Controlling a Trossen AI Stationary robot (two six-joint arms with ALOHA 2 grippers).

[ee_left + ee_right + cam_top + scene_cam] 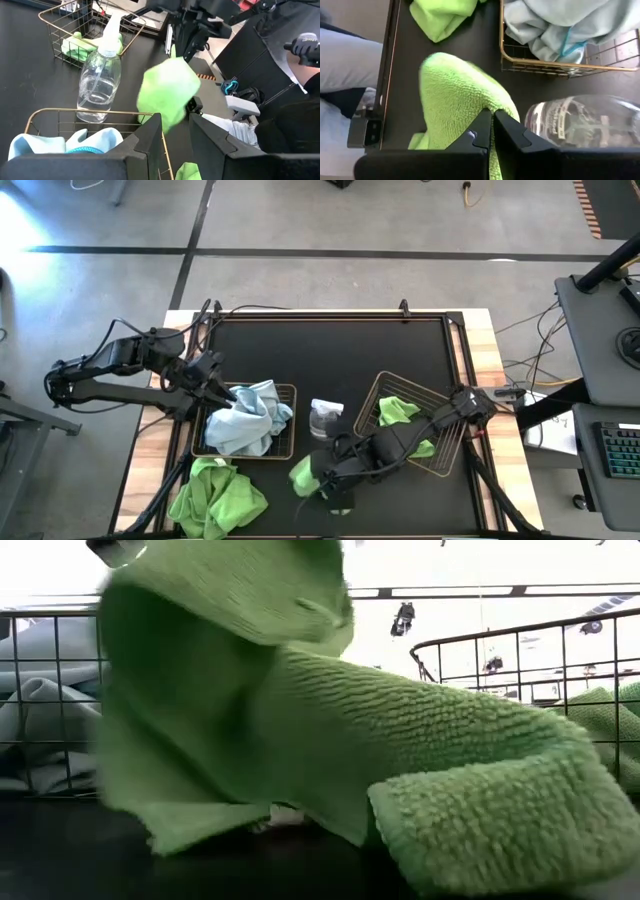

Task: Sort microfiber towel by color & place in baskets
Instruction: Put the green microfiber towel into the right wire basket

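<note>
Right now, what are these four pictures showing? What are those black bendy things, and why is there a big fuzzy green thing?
The black bendy things are two robot arms at a table. One picture looks down from above, one looks across from table height, and two come from cameras on the arms' wrists. The right gripper is pinching a lime green towel; that is the fuzzy thing filling the table-height picture. The left gripper waits over the left basket, which holds pale blue towels. The right basket already has a green towel inside. More green towels lie loose on the black table, and a clear spray bottle stands between the baskets.
</note>
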